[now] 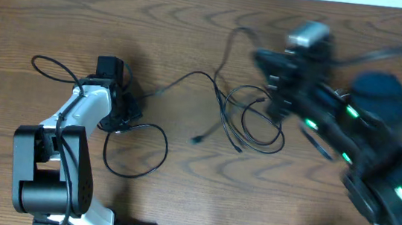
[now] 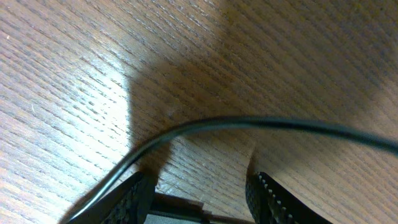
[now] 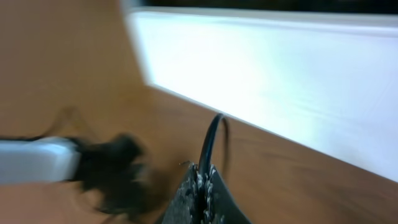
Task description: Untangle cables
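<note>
Cables (image 1: 249, 121) sprawl on wooden surface (image 1: 47, 6) between claws. Right claw (image 3: 202, 177) pinched shut on black cable (image 3: 211, 134) rising from its tips. Left claw (image 2: 199, 185) parted, cord (image 2: 249, 124) crossing just ahead, ungripped.

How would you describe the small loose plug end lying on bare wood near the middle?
On the wooden table, find the tangle of black cables at the middle. One thin cord leaves it toward the white-and-black arm and stops on bare wood: that tip is the plug end. The other loose end nearby lies against the loops; this one lies clear of them.
</note>
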Tool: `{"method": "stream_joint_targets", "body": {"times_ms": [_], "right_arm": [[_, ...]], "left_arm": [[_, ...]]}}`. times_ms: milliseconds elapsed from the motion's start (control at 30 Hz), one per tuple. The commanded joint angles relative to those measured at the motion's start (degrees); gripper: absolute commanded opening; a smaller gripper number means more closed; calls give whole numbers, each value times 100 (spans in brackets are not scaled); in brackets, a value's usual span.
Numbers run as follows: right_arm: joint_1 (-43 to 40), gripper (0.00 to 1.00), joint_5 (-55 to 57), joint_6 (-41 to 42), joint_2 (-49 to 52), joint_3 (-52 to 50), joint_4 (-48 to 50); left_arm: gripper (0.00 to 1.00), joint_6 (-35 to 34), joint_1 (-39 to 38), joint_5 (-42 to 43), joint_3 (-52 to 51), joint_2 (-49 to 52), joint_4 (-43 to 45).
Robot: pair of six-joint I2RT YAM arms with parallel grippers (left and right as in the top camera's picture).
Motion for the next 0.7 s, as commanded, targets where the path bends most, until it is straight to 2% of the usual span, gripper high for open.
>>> {"method": "stream_joint_targets", "body": {"times_ms": [0,100,333,433,667], "right_arm": [[-146,1,2389,361,-518,59,-595],[-295,1,3279,905,-817,59,-1532],[-713,1,3845,1609,-748,57,-3101],[-881,1,3751,1915,-560,52,-3491],[-909,1,2859,1923,498,50,-4054]], "left_arm": [[53,-57,24,-44,11,66,-26],[53,-57,24,-46,11,66,-26],[53,-55,24,-98,11,66,-26],[53,-57,24,-267,11,66,-28],[53,-98,24,-476,11,66,-50]]}}
